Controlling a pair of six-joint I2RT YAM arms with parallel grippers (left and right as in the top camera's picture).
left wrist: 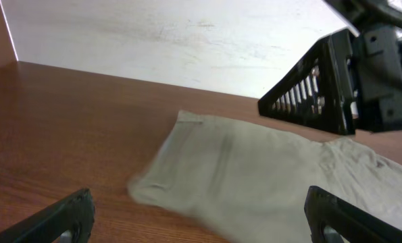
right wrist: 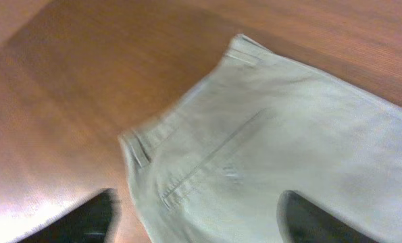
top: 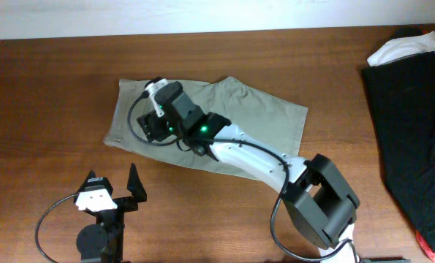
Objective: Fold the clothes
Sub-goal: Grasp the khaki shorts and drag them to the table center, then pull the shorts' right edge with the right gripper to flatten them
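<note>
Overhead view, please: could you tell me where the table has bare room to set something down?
The table is bare left of the khaki shorts, along the wall behind them, and between them and the dark garment. Crowded: the right arm over the shorts, the left tool in front, the white cloth at the far right corner.

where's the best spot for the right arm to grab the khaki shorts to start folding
Take the waistband corner of the khaki shorts: the stitched band looks the firmest part, and its edge lies flat on the table. Come down from above at that end, one of the fingers on the wood, one on the cloth. The right gripper hovers open over that end.
</note>
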